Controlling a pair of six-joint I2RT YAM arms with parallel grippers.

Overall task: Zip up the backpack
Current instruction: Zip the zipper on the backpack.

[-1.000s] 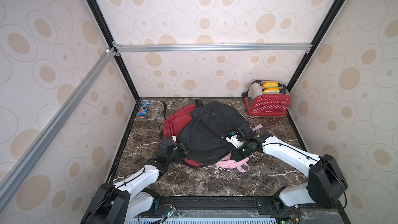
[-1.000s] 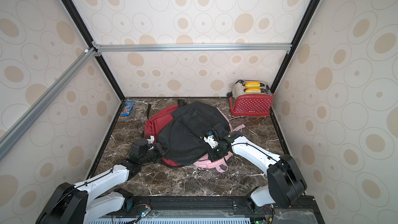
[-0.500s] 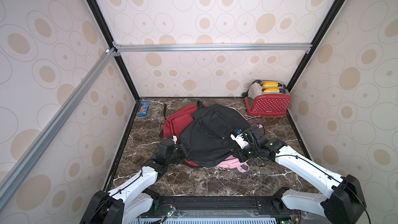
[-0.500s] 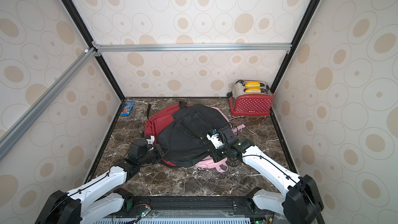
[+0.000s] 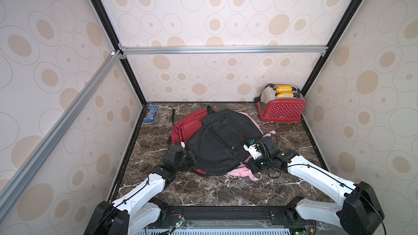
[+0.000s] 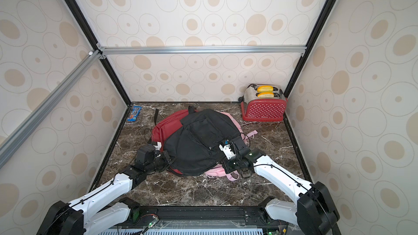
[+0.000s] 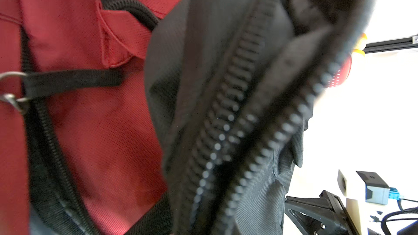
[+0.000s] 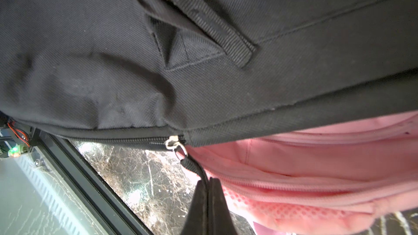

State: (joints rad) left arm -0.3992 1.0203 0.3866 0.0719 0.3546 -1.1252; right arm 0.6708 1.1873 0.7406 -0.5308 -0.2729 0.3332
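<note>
A black backpack (image 5: 221, 141) (image 6: 199, 141) lies on top of a red one (image 5: 181, 127) and a pink one (image 5: 239, 172). My left gripper (image 5: 194, 158) (image 6: 169, 158) is at its left edge, shut on the fabric there. In the left wrist view the open zipper teeth (image 7: 226, 132) run through the middle of the frame and hide the fingers. My right gripper (image 8: 208, 180) (image 5: 247, 166) is shut on the black pull strap (image 8: 194, 166) of the zipper slider (image 8: 173, 142), at the bag's near right edge. The zipper is closed on one side of the slider.
A red toaster (image 5: 281, 107) stands in the back right corner. A blue candy packet (image 5: 152, 113) lies by the left wall. The pink backpack (image 8: 294, 166) sits right beside the held strap. Walls close in on three sides of the marble table (image 5: 203, 191).
My right arm's elbow has swung out to the right and its forearm now lies lower, with the gripper still at the bag's near right edge. The left arm has hardly moved.
</note>
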